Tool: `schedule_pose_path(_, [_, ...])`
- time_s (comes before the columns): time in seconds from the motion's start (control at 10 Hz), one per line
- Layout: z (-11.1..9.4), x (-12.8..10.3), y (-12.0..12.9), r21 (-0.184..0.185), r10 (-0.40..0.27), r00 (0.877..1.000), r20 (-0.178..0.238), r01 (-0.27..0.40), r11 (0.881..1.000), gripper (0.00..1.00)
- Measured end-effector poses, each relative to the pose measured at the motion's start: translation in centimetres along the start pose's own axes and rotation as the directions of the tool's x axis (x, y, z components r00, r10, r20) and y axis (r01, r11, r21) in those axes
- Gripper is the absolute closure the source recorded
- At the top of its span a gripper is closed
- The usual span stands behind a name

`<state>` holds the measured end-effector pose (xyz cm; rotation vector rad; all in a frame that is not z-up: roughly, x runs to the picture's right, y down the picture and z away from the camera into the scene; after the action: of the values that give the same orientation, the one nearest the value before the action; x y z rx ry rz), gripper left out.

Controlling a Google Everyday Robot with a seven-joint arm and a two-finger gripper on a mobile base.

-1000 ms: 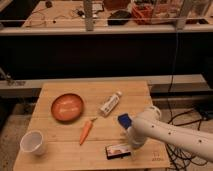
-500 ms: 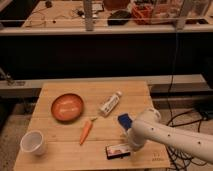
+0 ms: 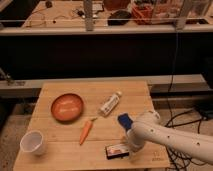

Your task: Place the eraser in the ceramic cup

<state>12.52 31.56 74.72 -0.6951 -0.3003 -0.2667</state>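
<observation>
The eraser (image 3: 116,150), a small flat black block with a white and red top, lies near the front edge of the wooden table (image 3: 60,90), right of centre. The white ceramic cup (image 3: 33,142) stands upright at the front left corner, far from the eraser. My white arm reaches in from the right. Its gripper (image 3: 131,145) sits at the end of the arm, right beside the eraser's right end and mostly hidden under the arm. I cannot tell whether it touches the eraser.
An orange-brown bowl (image 3: 67,107) sits left of centre. A carrot (image 3: 86,131) lies between the bowl and the eraser. A white tube-shaped bottle (image 3: 110,103) lies mid-table. A blue wedge block (image 3: 124,121) is just behind my arm. Cables hang to the right of the table.
My arm has shifted a little left and down toward the eraser. The eraser, cup and other objects have not moved.
</observation>
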Motion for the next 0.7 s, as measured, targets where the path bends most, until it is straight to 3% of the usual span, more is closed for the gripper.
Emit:
schedule_pose_path(0.1, [0.22,0.01,-0.03,0.002,0.001,1.0,0.0,-0.001,1.0,0.29])
schedule_pose_path(0.2, [0.49,0.01,-0.02,0.003,0.002,1.0,0.001,-0.002,1.0,0.35])
schedule_pose_path(0.6, [0.74,0.03,-0.36,0.009,0.008,1.0,0.005,-0.008,1.0,0.71])
schedule_pose_path(0.7, [1.0,0.02,-0.35,0.011,0.011,1.0,0.005,-0.011,1.0,0.74])
